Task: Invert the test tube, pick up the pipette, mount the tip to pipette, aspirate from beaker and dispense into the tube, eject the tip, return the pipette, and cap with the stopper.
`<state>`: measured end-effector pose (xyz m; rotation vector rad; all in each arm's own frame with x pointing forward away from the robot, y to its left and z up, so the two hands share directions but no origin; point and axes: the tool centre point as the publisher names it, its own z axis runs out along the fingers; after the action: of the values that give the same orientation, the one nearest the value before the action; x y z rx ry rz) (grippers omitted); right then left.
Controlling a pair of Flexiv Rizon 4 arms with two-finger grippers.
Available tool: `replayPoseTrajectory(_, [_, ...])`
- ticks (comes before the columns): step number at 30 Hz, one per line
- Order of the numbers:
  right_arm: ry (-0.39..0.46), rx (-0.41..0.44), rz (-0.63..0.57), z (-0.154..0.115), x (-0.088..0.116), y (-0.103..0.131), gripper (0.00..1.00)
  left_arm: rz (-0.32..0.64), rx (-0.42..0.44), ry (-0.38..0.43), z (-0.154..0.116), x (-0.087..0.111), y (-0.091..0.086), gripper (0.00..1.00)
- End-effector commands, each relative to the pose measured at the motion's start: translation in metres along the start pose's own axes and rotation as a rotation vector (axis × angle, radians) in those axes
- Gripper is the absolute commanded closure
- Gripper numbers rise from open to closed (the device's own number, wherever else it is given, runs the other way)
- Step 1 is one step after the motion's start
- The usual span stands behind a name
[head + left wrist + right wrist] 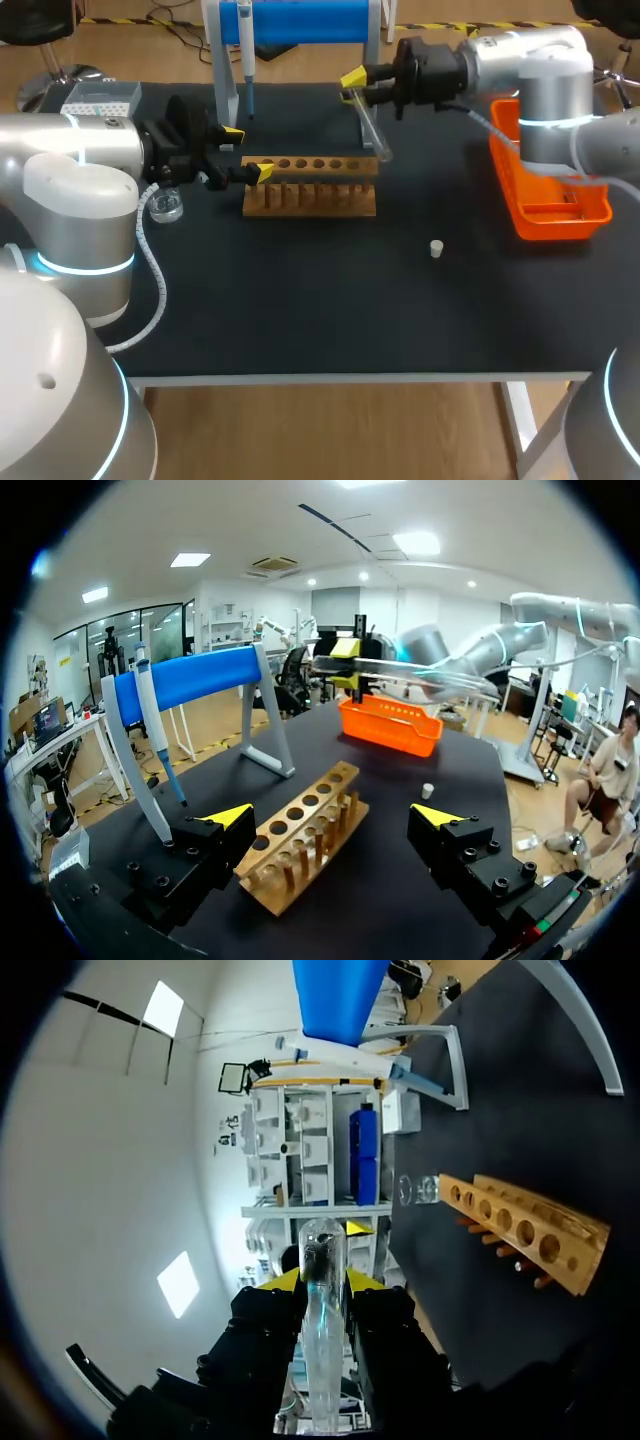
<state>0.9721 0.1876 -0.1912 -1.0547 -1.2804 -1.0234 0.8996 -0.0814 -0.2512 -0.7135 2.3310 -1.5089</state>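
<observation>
Right gripper [353, 88]: both yellow-tipped fingers are clamped on the test tube [372, 132], one from each side. In the head view the tube is clear glass and slants from the fingers toward 5 o'clock. Its far end hangs over the right end of the rack [310, 185]; you cannot tell whether they touch. In the right wrist view the tube [322, 1340] stands between the fingers of the gripper [322, 1278], with its rounded end ahead of them. Its other end is cut off by the bottom edge of the picture.

Left gripper [248, 152]: fingers spread wide, holding nothing, at the rack's left end. In the left wrist view the rack [300, 845] lies ahead of this gripper [332, 816], between its parted fingers. It is a wooden block with a row of round holes in its top board.

Pipette [246, 60]: it hangs at 12 o'clock of the rack on a white-legged stand with a blue bar [300, 20]. Its upper end is cut off, and any print on it is too small to read.

Beaker [165, 205]: small clear glass at 9 o'clock of the rack, partly hidden by the left arm.

Stopper [436, 248]: small pale plug on the black table [330, 300], at 4 o'clock of the rack and well apart from it.

Orange plastic tray [550, 200]: at 3 o'clock of the rack, partly covered by the right arm.
</observation>
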Motion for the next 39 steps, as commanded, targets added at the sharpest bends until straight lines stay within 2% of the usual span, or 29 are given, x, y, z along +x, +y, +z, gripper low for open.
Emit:
replayPoseTrajectory(1, [-0.003, -0.016, -0.008, -0.001, 0.0, 0.001, 1.0, -0.001, -0.005, 0.004, 0.0, -0.001, -0.001, 0.0])
replayPoseTrajectory(7, [-0.009, -0.038, -0.043, -0.001, 0.001, 0.001, 1.0, -0.001, -0.005, 0.004, 0.0, -0.001, -0.001, 0.0])
replayPoseTrajectory(16, [0.042, -0.016, 0.012, -0.002, 0.002, 0.001, 1.0, -0.001, -0.005, 0.004, 0.0, -0.001, -0.001, 0.0])
replayPoseTrajectory(30, [0.04, -0.022, 0.033, -0.003, 0.001, 0.003, 1.0, -0.001, -0.005, 0.004, 0.0, -0.001, -0.001, 0.0])
replayPoseTrajectory(31, [0.04, -0.022, 0.033, -0.003, 0.001, 0.003, 1.0, 0.066, 0.081, 0.007, -0.003, 0.002, -0.008, 0.0])
replayPoseTrajectory(32, [0.04, -0.022, 0.033, -0.003, 0.001, 0.003, 1.0, 0.177, 0.171, 0.014, -0.008, 0.008, -0.017, 0.0])
replayPoseTrajectory(34, [0.04, -0.022, 0.033, -0.003, 0.001, 0.003, 1.0, 0.311, 0.283, 0.041, -0.013, 0.016, -0.028, 0.0])
replayPoseTrajectory(35, [0.04, -0.022, 0.033, -0.003, 0.001, 0.003, 1.0, 0.352, 0.327, 0.07, -0.014, 0.019, -0.031, 0.0])
replayPoseTrajectory(39, [0.04, -0.022, 0.033, -0.003, 0.001, 0.003, 1.0, 0.503, 0.406, 0.168, -0.01, 0.028, -0.04, 0.0])
